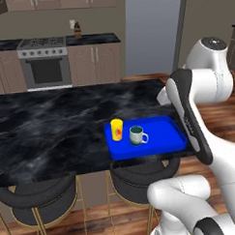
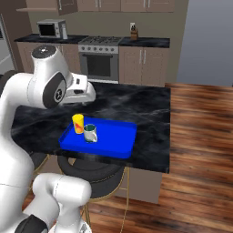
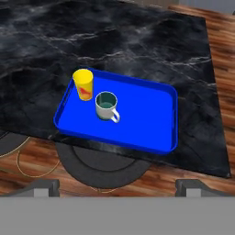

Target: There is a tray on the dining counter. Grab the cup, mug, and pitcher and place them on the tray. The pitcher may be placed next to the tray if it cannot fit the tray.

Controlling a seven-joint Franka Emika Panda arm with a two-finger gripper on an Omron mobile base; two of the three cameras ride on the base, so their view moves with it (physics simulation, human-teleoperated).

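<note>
In the left base view, the flat bright blue rectangular tray [image 1: 161, 137] with its low glossy rim lies right of centre on the long dining counter of black white-veined marble [image 1: 52, 132], near the counter's lower edge; the tall yellow handleless cup [image 1: 117, 129] with a red-orange mark stands upright at the tray's left end, and just beside it, not clearly touching, stands the short white mug with a dark teal band [image 1: 137, 136], its handle pointing right. The white arm is just right of the tray's right end, and two round black gold-legged stools [image 1: 38, 202] are tucked under the counter at the bottom. In the right base view the same tray [image 2: 113, 136] sits at centre, the cup [image 2: 78, 123] and mug [image 2: 90, 133] at its left end; the arm's white hand covers the counter [image 2: 145, 113] just above them. In the hand view the tray [image 3: 147, 114] fills the middle, the cup [image 3: 83, 84] upper left on it, the mug [image 3: 106, 106] beside it showing a teal inside; the gripper [image 3: 117, 187] shows two dark fingertips [image 3: 43, 187] spread wide apart at the bottom, holding nothing
</note>
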